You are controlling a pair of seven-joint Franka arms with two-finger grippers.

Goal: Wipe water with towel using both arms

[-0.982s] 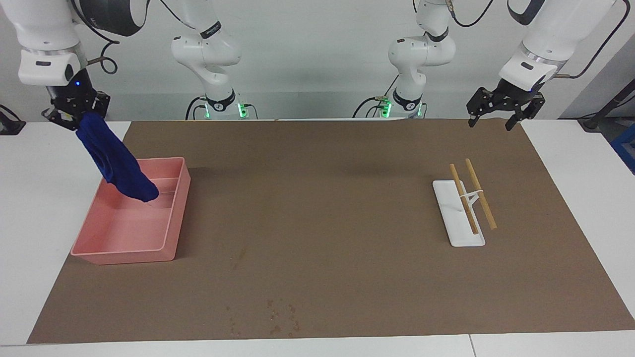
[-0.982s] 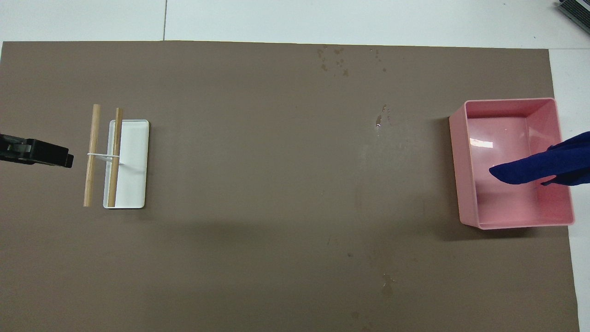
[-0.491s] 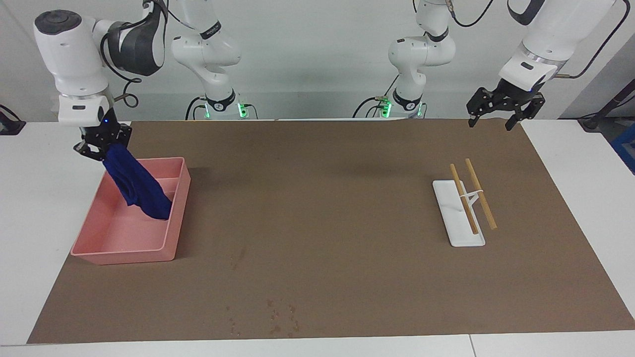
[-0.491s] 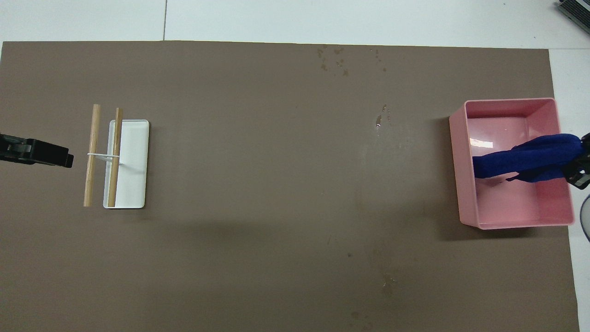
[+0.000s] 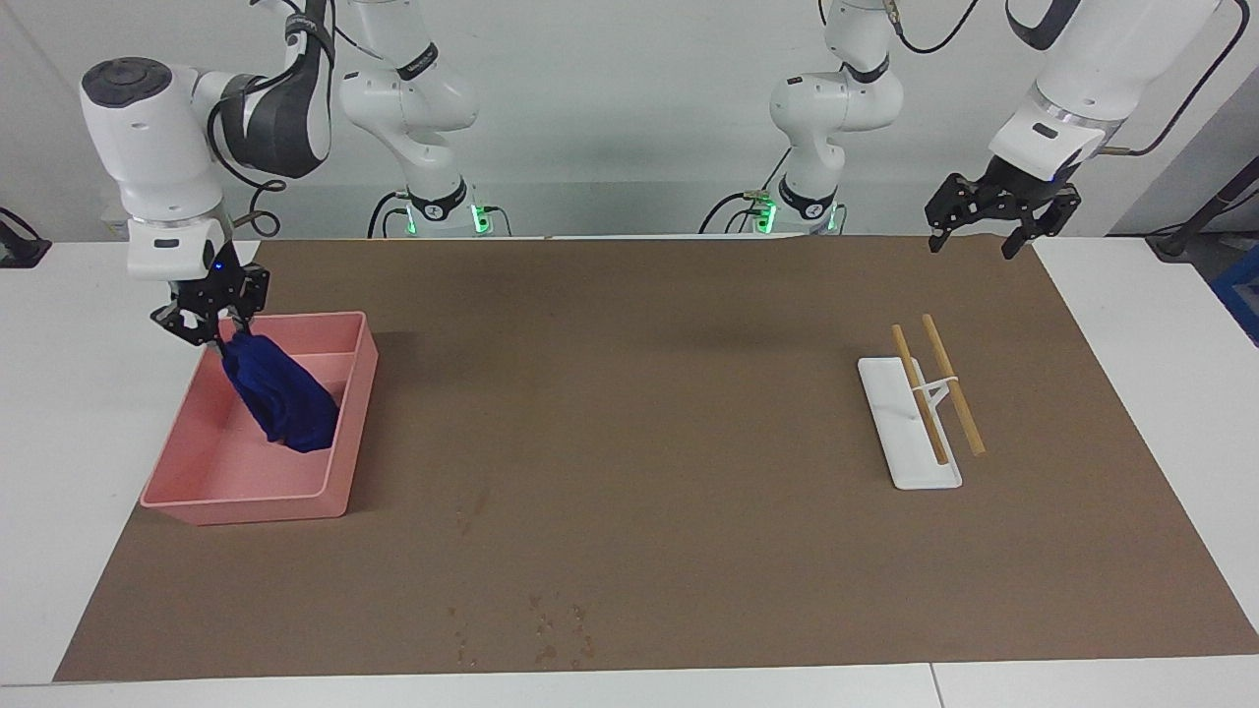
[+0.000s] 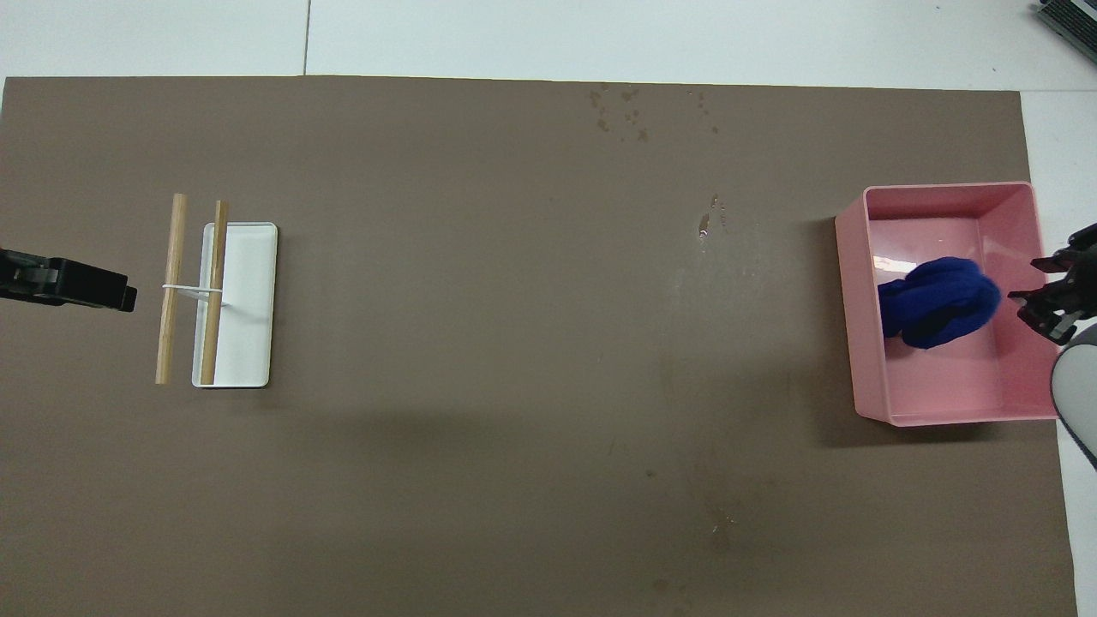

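towel (image 5: 282, 405): deep blue, bunched in pink tray (image 5: 346, 413) | right gripper (image 5: 209, 320): parted, empty | left gripper (image 5: 969, 237): wide open, empty

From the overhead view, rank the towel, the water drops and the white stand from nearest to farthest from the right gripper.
1. towel: bunched in the pink tray, just beside the right gripper.
2. water drops: mid-table, at the mat's edge farthest from the robots.
3. white stand: at the left arm's end, close to the left gripper, which waits there.
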